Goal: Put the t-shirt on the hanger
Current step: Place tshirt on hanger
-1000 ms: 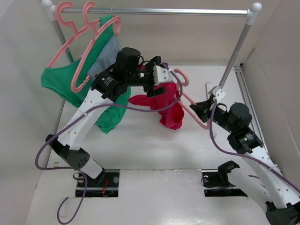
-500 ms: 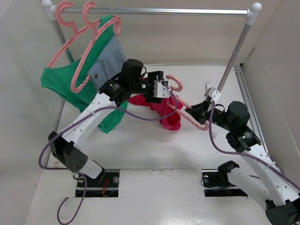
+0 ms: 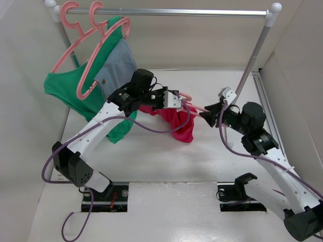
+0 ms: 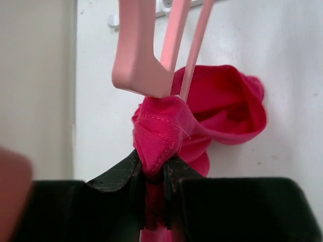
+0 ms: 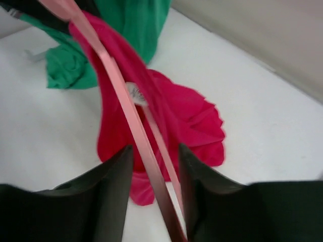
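left hand [image 4: 155, 201]: fingers closed tight on a folded edge of the t-shirt [image 4: 222, 111], pinching the cloth directly below the hanger [image 4: 139, 55]. this grip appears intended to draw the garment opening along the hanger arm. right hand [image 5: 154, 166]: fingers are opening around the thin hanger frame, which runs between them, raised off the bench [image 3: 151, 151] so cloth can pass. the t-shirt appears partly threaded on the frame; the remainder hangs bunched below, near the bench. seating both shoulders is not yet done.
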`<state>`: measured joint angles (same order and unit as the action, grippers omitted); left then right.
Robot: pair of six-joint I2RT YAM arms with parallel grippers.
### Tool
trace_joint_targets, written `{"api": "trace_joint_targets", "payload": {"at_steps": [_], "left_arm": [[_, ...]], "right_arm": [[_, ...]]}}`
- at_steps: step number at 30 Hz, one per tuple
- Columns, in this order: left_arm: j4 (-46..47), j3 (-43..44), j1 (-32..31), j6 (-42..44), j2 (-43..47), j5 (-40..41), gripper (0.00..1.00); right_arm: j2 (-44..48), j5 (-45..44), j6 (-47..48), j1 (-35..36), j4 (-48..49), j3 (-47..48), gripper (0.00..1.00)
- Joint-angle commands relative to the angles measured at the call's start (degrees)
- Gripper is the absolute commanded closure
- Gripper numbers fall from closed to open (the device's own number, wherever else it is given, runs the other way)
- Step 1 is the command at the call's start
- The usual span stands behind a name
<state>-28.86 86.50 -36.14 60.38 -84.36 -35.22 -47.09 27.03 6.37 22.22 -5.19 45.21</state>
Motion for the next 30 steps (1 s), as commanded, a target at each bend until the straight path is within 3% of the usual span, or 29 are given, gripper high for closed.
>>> {"api": "trace_joint_targets", "payload": {"at_steps": [1,3,4,5,11,15,20,26,30], "left_arm": [[10.0,-1.1,1.0,-11.1,3.1,-0.4,1.00],[11.3,-2.3,1.6,-13.5,3.7,0.9,1.00],[11.8,-2.3,1.6,-14.4,3.7,0.9,1.00],[11.8,-2.8,2.2,-15.0,3.7,1.8,1.00],[15.9,-4.1,2.2,-25.0,3.7,8.1,1.00],[15.9,-4.1,2.2,-30.4,3.7,11.8,1.00],[16.5,-4.1,2.2,-33.0,3.7,11.3,1.00],[16.5,-4.6,2.2,-33.7,3.7,11.3,1.00],[16.5,-5.2,2.2,-34.2,4.8,10.8,1.00]], "right_arm": [[-1.6,-4.2,0.7,0.7,-1.9,7.1,0.51],[-1.6,-6.5,2.1,0.7,-5.2,9.6,0.24],[-1.6,-10.3,2.2,0.7,-6.9,11.0,0.05],[-1.6,-12.3,2.2,0.7,-10.2,13.9,0.00],[-0.2,-28.1,-1.7,0.7,-17.7,18.9,0.00],[-0.9,-28.8,-9.3,3.0,-19.1,14.7,0.00],[-8.6,-23.6,-19.4,7.4,-5.6,4.7,0.00],[-22.0,-23.7,-25.4,8.0,3.6,8.9,0.00],[-28.5,-24.8,-27.6,8.5,4.2,10.7,0.03]]}}
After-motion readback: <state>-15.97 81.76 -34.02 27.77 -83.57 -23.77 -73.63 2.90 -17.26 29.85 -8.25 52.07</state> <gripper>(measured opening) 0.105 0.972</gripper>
